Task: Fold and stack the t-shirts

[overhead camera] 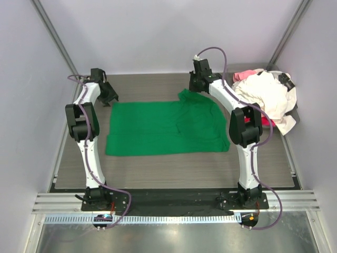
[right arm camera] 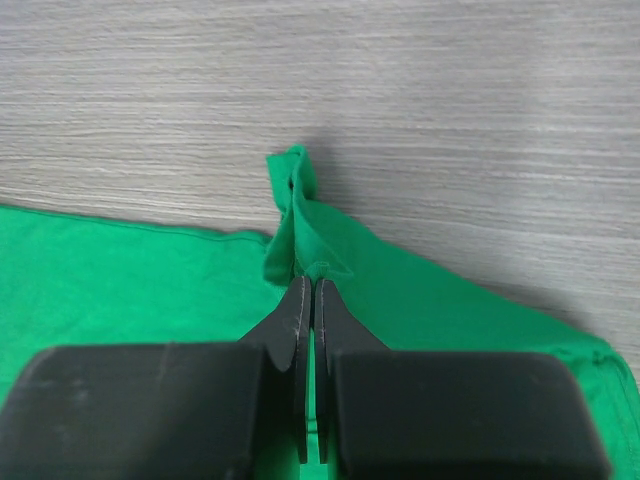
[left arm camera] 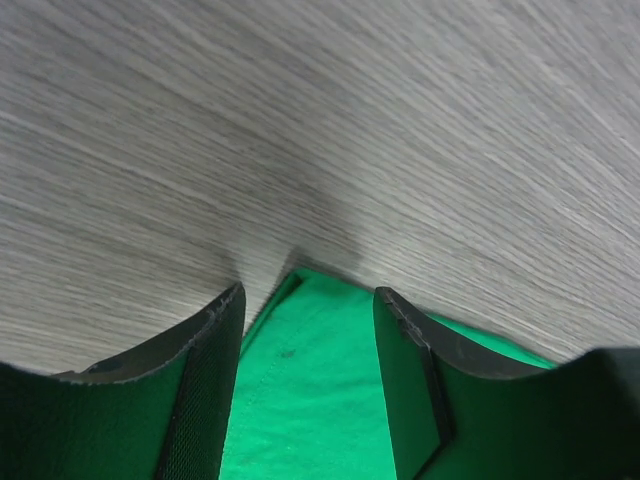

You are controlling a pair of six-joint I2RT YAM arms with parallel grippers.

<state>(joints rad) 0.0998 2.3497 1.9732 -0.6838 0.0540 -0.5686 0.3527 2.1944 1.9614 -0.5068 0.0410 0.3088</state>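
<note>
The bright green t-shirt (overhead camera: 163, 129) lies spread flat in the middle of the table. My right gripper (overhead camera: 193, 88) is shut on a pinched fold of its far edge, which is lifted into a small peak; the right wrist view shows my right gripper (right arm camera: 308, 285) closed on the green cloth (right arm camera: 130, 280). My left gripper (overhead camera: 109, 97) is open over the shirt's far left corner. In the left wrist view that corner (left arm camera: 310, 390) lies between the spread fingers (left arm camera: 205, 390), with nothing gripped. White, pink and red shirts lie in a heap (overhead camera: 268, 95) at the far right.
The heap of shirts has dark straps or trim on it and reaches the table's right edge. The wood-grain table top (overhead camera: 174, 168) shows in front of the green shirt. Walls enclose the back and both sides.
</note>
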